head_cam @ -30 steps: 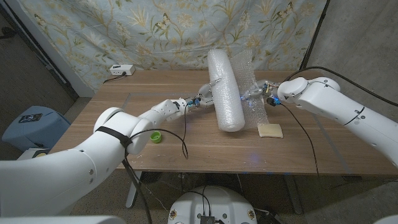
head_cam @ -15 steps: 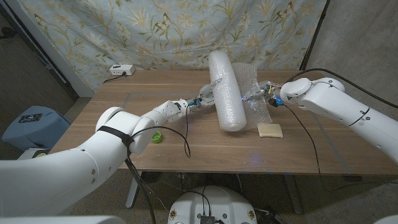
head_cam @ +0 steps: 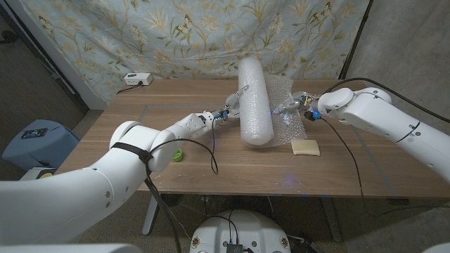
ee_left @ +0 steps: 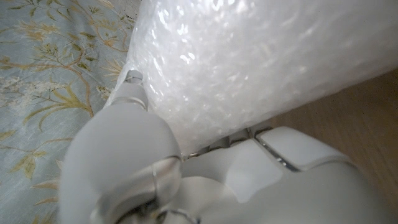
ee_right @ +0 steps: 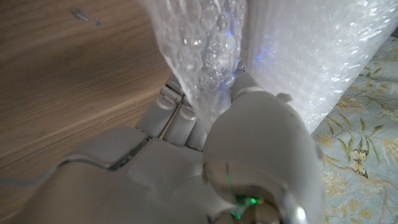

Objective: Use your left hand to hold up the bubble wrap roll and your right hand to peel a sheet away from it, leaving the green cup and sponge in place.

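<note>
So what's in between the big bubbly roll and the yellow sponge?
In the head view, a loose bubble wrap sheet spreads from the roll toward the sponge, pinched by the right hand.

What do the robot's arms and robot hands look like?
Both arms are smooth, rounded white shells. The left arm wears a black band, and thin black cables loop beside both. The left robot hand and right robot hand are pale grey with metal parts and tiny coloured lights.

Even, moderately bright light from above; the bubble wrap roll (head_cam: 254,102) glares white and casts a soft shadow on the counter (head_cam: 176,98) beneath it. Wrist views are soft, the nearest robot hand (ee_left: 205,174) blurred.
</note>
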`<state>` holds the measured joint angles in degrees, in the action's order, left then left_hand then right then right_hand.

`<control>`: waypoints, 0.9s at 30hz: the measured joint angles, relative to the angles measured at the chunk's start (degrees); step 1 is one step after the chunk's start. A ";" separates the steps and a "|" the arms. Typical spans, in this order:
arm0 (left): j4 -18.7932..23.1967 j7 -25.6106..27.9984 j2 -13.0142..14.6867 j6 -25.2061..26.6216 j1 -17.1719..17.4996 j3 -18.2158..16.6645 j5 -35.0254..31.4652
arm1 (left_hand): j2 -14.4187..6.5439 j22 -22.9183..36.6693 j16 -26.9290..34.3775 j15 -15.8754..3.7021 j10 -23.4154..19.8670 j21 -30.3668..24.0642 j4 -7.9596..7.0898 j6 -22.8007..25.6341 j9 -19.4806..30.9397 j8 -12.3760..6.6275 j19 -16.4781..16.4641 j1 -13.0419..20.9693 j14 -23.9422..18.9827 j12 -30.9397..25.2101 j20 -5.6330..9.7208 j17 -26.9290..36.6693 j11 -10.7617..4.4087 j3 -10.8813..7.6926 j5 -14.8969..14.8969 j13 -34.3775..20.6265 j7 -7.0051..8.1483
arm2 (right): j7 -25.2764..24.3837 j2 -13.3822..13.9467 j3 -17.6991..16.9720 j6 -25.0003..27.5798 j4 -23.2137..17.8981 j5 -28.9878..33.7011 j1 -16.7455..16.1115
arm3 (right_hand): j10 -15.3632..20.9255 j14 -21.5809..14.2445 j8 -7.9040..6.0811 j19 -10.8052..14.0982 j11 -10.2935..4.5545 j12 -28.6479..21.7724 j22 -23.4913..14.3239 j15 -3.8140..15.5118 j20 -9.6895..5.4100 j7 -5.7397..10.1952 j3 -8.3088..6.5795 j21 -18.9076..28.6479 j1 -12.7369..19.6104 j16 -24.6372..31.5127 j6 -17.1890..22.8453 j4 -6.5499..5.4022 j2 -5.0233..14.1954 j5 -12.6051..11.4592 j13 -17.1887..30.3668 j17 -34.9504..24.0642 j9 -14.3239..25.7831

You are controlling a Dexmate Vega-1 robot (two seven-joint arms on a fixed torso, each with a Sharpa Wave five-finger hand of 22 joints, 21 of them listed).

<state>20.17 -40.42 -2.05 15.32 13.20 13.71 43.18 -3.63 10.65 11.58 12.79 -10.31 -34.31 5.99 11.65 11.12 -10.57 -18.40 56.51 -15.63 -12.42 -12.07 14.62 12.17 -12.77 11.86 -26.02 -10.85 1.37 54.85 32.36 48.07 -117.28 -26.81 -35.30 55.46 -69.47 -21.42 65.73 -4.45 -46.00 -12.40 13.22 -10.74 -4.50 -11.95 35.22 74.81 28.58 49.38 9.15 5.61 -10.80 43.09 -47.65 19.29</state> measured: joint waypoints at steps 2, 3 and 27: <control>0.34 0.20 -0.17 0.00 0.15 -0.69 -0.59 | 0.00 0.00 0.00 0.00 0.02 0.21 0.00 0.00 -0.03 0.00 0.23 0.00 0.00 0.14 -0.23 -0.04 0.02 0.00 0.00 0.00 0.00 | -0.03 0.05 -0.04 -0.06 0.00 -0.07 -0.04 | 0.01 0.00 0.00 0.00 -0.01 0.02 0.00 0.00 0.00 -0.01 -0.06 0.22 0.00 -0.01 0.38 -0.06 0.00 0.00 0.00 -0.22 0.14; 0.60 0.31 -0.29 0.01 0.25 -1.24 -1.10 | 0.00 0.00 0.00 0.00 0.22 0.21 0.00 0.00 -0.04 0.00 0.23 0.00 0.00 0.14 -0.23 -0.18 0.22 0.00 0.00 0.00 0.00 | -0.05 0.08 -0.07 -0.10 0.00 -0.11 -0.08 | 0.01 0.00 0.00 0.00 -0.01 0.11 0.00 0.00 0.00 0.02 -0.16 0.22 0.00 -0.01 0.41 -0.16 0.00 0.00 0.00 -0.27 0.24; 1.51 -0.41 -2.51 0.45 0.92 -8.07 -8.47 | -1.21 0.01 0.00 0.00 2.66 1.64 0.72 -2.83 -0.20 0.00 0.72 -1.21 1.23 0.56 -0.10 -1.85 0.01 0.70 -0.21 1.74 3.48 | -0.93 1.72 -1.62 -0.51 -1.40 -1.11 -1.67 | 2.05 -1.80 -1.10 -0.71 -0.21 0.84 0.16 -0.04 -0.12 1.61 -0.39 2.93 -0.31 -1.80 5.51 -0.72 0.30 0.23 -1.38 -1.06 -0.23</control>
<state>21.68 -40.83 -4.56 15.77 14.13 5.64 34.71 -4.83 10.66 11.58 12.79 -7.64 -32.68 6.71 8.82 10.92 -10.57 -17.68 55.30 -14.40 -11.85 -12.18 12.77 12.18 -12.07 11.64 -24.28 -7.37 0.43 56.57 30.75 47.56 -118.68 -27.92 -36.97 57.51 -71.27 -22.52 65.02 -4.66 -45.15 -12.24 13.18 -10.86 -2.90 -12.34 38.15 74.50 26.78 54.89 8.43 5.90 -10.57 41.71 -48.71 19.07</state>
